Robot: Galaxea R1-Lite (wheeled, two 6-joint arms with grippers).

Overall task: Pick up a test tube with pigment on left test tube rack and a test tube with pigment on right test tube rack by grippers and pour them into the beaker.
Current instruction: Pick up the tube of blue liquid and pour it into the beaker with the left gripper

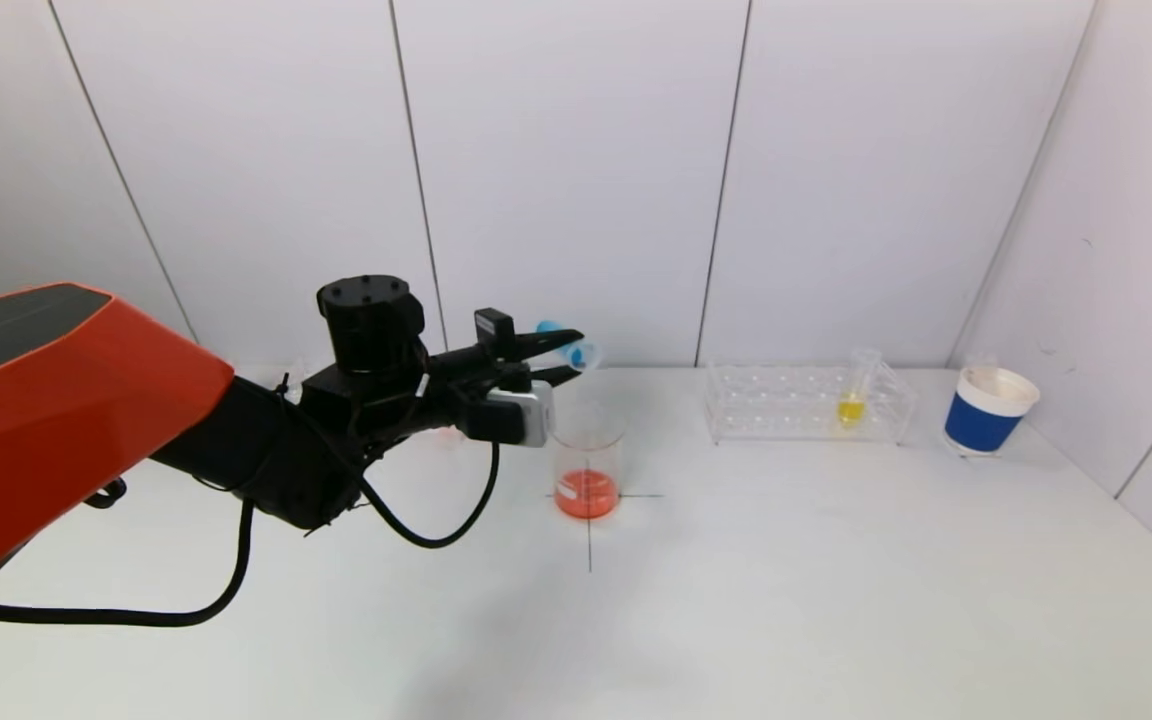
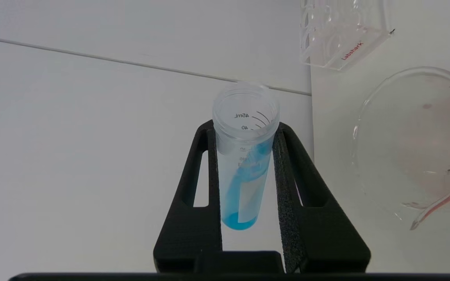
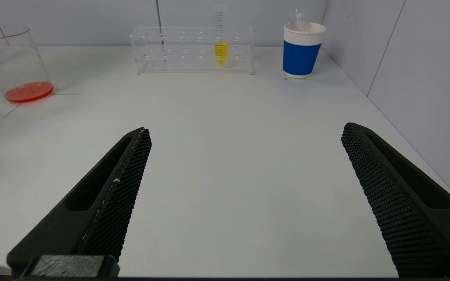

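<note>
Blue-pigment test tube (image 2: 243, 168) clamped in left gripper (image 1: 564, 359), tilted above beaker (image 1: 588, 460); right gripper (image 3: 244, 134) spread wide, near right.

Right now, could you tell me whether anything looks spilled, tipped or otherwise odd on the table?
No spill shows. The clear test tube of blue pigment lies tilted in the left tool beside the glass beaker of orange-red liquid, as for pouring. The yellow-pigment test tube stands upright.

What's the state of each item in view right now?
Left gripper: shut on blue tube, raised by the beaker.
Blue tube: tilted, some blue liquid inside.
Beaker: upright, shallow orange-red liquid.
Yellow tube: upright in right rack.
Cup: upright.
Right gripper: open, holding nothing.
</note>
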